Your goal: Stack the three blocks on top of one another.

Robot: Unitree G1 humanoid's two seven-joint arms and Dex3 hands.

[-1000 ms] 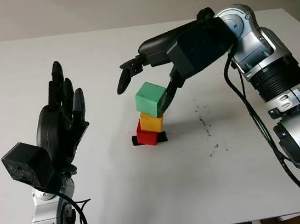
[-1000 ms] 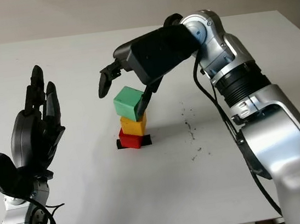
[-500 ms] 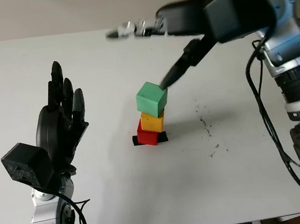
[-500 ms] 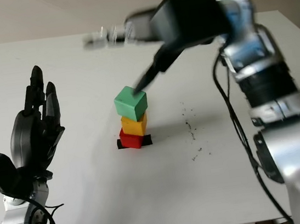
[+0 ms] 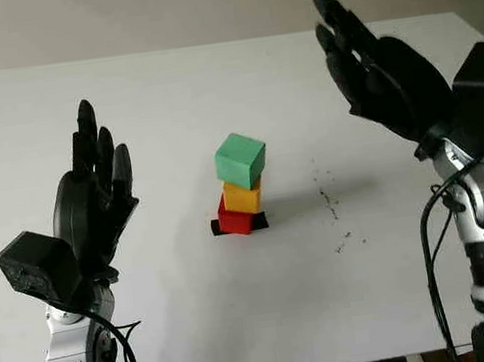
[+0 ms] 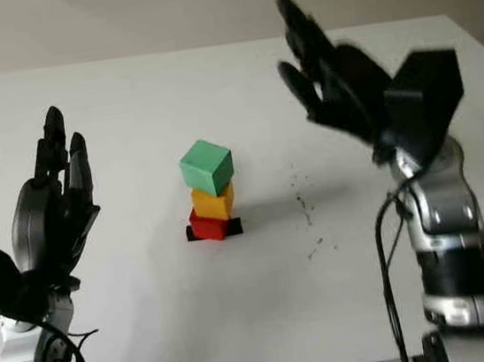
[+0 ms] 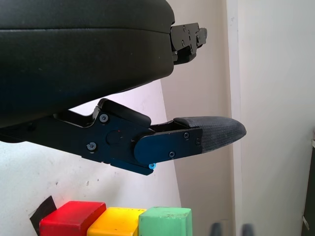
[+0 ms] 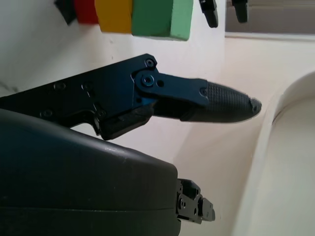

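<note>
Three blocks are standing as one small tower near the middle of the head camera's frame, on a white table (image 5: 199, 329). A red block (image 5: 234, 217) is sitting at the bottom on a piece of black tape (image 5: 218, 229) stuck to the tabletop, a yellow block (image 5: 243, 197) is resting on it, and a green block (image 5: 241, 160) is topping the pile, turned a little askew so that one corner is jutting past the yellow one beneath. Nothing is touching the tower.

To the left of the frame, the left hand (image 5: 93, 201) is being held upright and open, holding nothing, well apart from the blocks, with its wrist camera box at the lower left. To the right, the right hand (image 5: 380, 73) is raised in the upper right of the frame, also open and holding nothing, well clear of the tower and higher than it.

A scatter of dark specks (image 5: 334, 213) is marking the table just right of the stack, between the blocks and the right arm. Both wrist cameras are catching the red, yellow and green pile beyond their own black fingers (image 7: 197, 140).
</note>
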